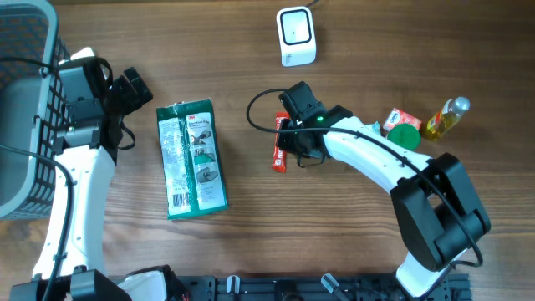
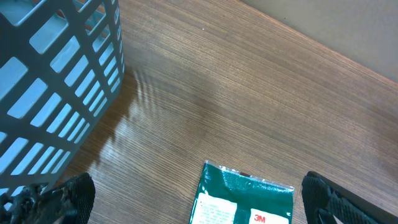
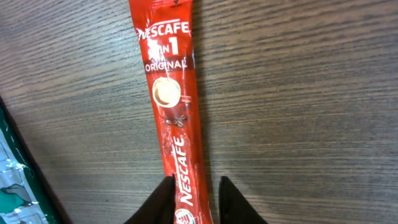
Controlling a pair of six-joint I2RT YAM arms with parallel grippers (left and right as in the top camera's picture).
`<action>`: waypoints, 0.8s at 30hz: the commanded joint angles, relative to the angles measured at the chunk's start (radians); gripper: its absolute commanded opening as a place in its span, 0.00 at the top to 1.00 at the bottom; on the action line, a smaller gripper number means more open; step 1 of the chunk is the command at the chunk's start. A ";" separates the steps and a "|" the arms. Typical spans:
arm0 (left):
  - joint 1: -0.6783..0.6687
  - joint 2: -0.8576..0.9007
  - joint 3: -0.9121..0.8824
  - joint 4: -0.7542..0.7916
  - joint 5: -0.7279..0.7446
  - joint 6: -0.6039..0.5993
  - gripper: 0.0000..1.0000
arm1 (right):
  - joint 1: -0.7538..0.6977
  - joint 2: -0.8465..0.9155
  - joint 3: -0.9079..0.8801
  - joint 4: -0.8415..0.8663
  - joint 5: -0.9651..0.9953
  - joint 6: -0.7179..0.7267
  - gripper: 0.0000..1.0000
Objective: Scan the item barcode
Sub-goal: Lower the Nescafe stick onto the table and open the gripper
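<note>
The coffee sachet (image 1: 280, 155) (image 3: 174, 112), red with white lettering, lies flat on the tabletop (image 1: 393, 50) near the middle of the overhead frame, below the white scanner (image 1: 296, 35) and right of a green packet (image 1: 191, 159). The right claw (image 1: 286, 140) (image 3: 194, 200) is pinching the sachet across its width at the end nearest the wrist camera, one dark finger against each long edge. The left claw (image 1: 138, 88) (image 2: 199, 199) is spread wide over the packet's top edge, beside the grey basket (image 1: 25, 125) at the left of the frame.
</note>
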 commanded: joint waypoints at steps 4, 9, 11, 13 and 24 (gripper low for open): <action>0.003 -0.009 0.011 0.003 -0.006 0.008 0.00 | 0.084 -0.015 -0.008 0.034 0.107 0.016 0.78; 0.003 -0.009 0.011 0.003 -0.006 0.008 0.00 | 0.158 0.016 -0.008 0.082 0.301 -0.043 0.74; 0.003 -0.009 0.011 0.003 -0.006 0.009 0.00 | 0.168 0.033 -0.008 0.097 0.368 -0.065 0.73; 0.003 -0.009 0.011 0.003 -0.006 0.008 0.00 | 0.168 0.057 -0.008 0.107 0.415 -0.095 0.73; 0.003 -0.009 0.011 0.003 -0.006 0.009 0.00 | 0.167 0.150 -0.008 0.166 0.346 -0.158 0.72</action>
